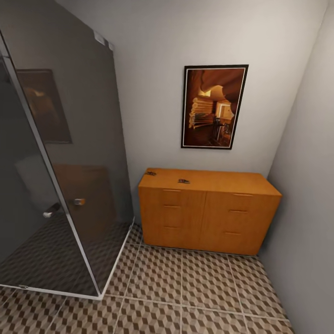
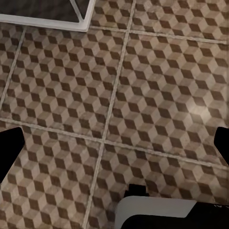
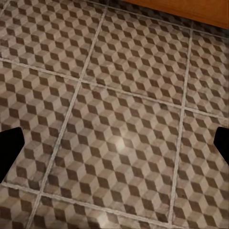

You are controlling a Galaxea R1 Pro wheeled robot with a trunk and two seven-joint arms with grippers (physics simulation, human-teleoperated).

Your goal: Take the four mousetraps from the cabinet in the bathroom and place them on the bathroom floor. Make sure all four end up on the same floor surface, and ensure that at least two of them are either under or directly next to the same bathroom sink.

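The orange-brown cabinet point(image 1: 208, 213) stands against the far wall with its drawers closed. Two small dark-fitted mousetraps lie on its top, one near the left end point(image 1: 150, 173) and one a little to the right point(image 1: 183, 181). The cube-patterned bathroom floor point(image 1: 185, 287) stretches between me and the cabinet. My left gripper point(image 2: 114, 148) hangs open over bare floor tiles point(image 2: 157, 86). My right gripper point(image 3: 114, 145) is open too, above the tiles point(image 3: 133, 95) close to the cabinet's lower edge point(image 3: 191, 9). The sink is out of view.
A dark glass shower enclosure point(image 1: 69, 185) with a white base rim point(image 2: 47, 21) takes up the left side. A grey wall point(image 1: 306, 185) closes the right side next to the cabinet. A framed picture point(image 1: 213, 106) hangs above it. A pale part of my own body point(image 2: 157, 212) shows in the left wrist view.
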